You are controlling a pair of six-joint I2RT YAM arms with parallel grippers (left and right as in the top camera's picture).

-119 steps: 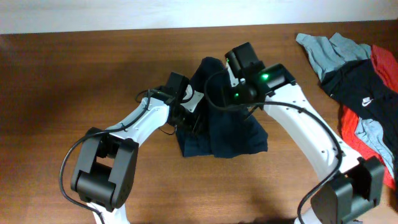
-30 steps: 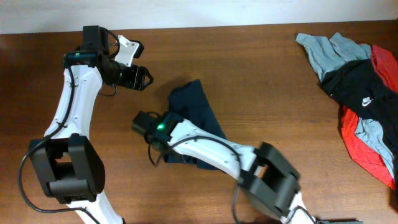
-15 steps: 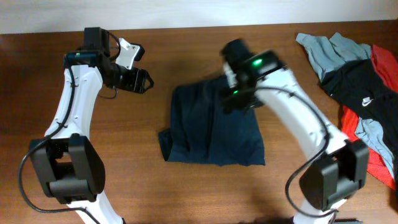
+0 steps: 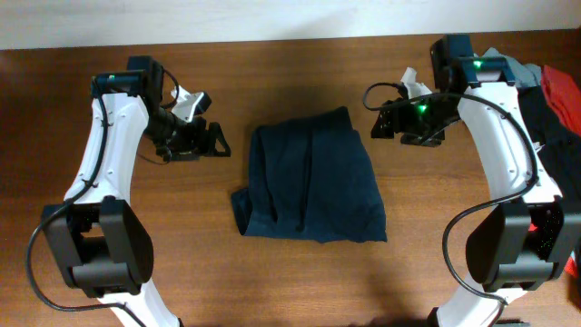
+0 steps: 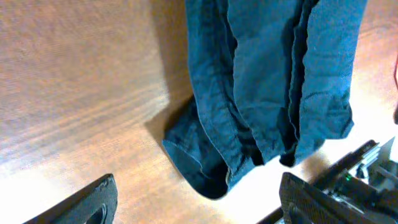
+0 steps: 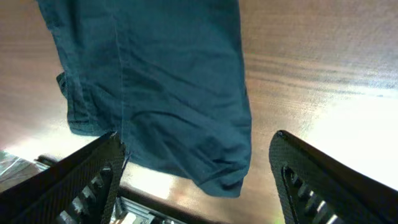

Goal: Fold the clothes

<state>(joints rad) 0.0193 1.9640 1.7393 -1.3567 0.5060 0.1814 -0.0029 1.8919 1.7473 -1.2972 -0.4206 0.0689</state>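
Observation:
The clothes (image 4: 313, 177), dark navy shorts, lie folded into a rough rectangle in the middle of the wooden table (image 4: 272, 73). A bunched corner sticks out at their lower left. My left gripper (image 4: 218, 141) hovers open just left of the shorts' upper edge, holding nothing. My right gripper (image 4: 374, 123) is open and empty off the upper right corner. The left wrist view shows the shorts (image 5: 267, 81) ahead of the left gripper (image 5: 199, 205), its jaws wide apart. In the right wrist view the shorts (image 6: 168, 81) lie beyond the spread right gripper (image 6: 199, 186).
A pile of other garments (image 4: 563, 91), red and dark, lies at the table's far right edge, partly behind my right arm. A white wall strip runs along the back edge of the table.
My right gripper has let go of the shorts and pulled back to the right, opening. The left gripper rose and moved left, away from the shorts, and opened wider. The shorts lie flatter.

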